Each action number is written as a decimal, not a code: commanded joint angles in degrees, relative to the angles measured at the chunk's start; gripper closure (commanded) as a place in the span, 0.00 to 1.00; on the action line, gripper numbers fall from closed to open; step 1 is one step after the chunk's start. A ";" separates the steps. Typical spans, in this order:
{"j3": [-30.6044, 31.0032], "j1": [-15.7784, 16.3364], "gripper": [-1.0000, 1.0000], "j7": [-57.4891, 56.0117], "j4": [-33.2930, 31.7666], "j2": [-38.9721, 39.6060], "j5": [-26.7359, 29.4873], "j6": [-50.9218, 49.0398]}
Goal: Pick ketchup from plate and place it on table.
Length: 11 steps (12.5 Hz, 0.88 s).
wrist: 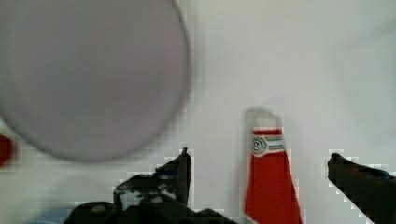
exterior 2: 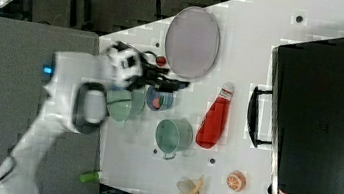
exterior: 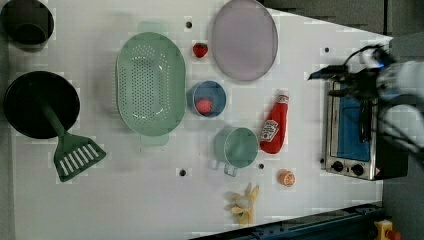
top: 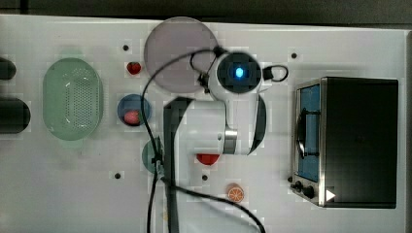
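Observation:
The ketchup [exterior: 274, 127] is a red squeeze bottle with a white label. It lies on its side on the white table [top: 73, 194], between a green cup and the toaster oven, and is also seen as the ketchup [exterior 2: 214, 117]. The pale lilac plate [exterior: 244, 40] stands bare at the table's far edge, apart from the bottle. In the wrist view my gripper [wrist: 259, 155] is open, its dark fingers [wrist: 180, 168] spread wide on either side of the ketchup [wrist: 272, 186] and clear of it, with the plate [wrist: 84, 74] beside them. The arm covers most of the ketchup [top: 207, 158] in the top view.
A green perforated basket [exterior: 150, 82], a blue bowl [exterior: 209, 98] holding a strawberry, a loose strawberry [exterior: 200, 49] and a green cup [exterior: 236, 146] lie near the bottle. A toaster oven [top: 350, 141], an orange slice [exterior: 287, 177], a banana [exterior: 245, 204], a green spatula [exterior: 75, 155] and black pots [exterior: 40, 102] ring the table.

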 commanded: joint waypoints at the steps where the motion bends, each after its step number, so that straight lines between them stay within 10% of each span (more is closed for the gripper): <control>1: 1.07 0.28 0.00 14.54 9.42 -3.15 -0.13 -9.93; 11: 1.84 0.53 0.00 16.13 33.37 -3.18 -0.34 -40.87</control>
